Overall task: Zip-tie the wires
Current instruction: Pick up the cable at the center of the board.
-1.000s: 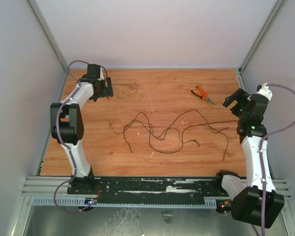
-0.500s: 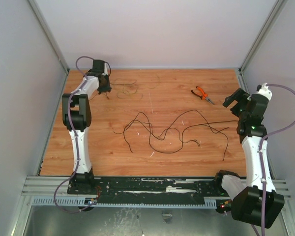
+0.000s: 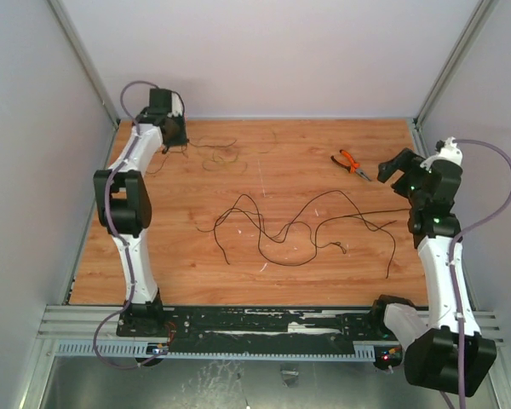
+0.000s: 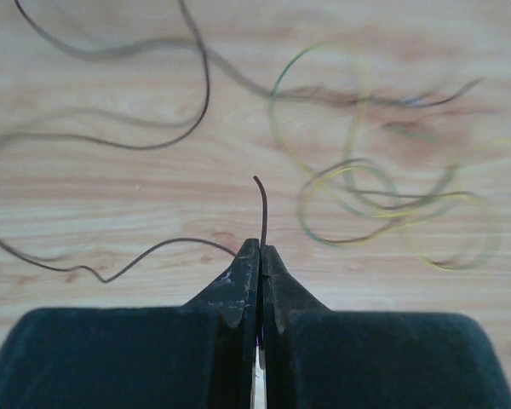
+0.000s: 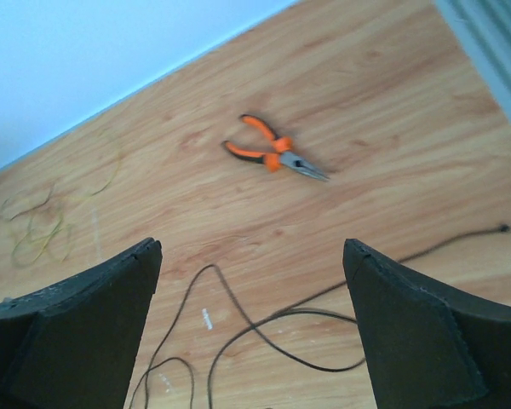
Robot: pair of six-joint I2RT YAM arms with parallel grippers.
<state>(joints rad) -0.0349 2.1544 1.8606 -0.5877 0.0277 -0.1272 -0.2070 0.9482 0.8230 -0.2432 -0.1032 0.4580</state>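
Over at the far left, our left gripper (image 4: 261,249) pinches a dark strand (image 4: 262,200), jaws fully closed; the wires (image 3: 281,228) sprawl across the middle; to their right, near the pliers (image 5: 277,156), our right gripper (image 5: 251,251) gapes wide, holding nothing.

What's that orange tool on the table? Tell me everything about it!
The pliers are needle-nose ones, with orange handles edged in black and a thin grey pointed nose. The handles are spread a little apart. They lie flat on the wooden table, toward its far right side. Nothing touches them: the wires lie nearer the middle, and the open right hand hovers beside them.
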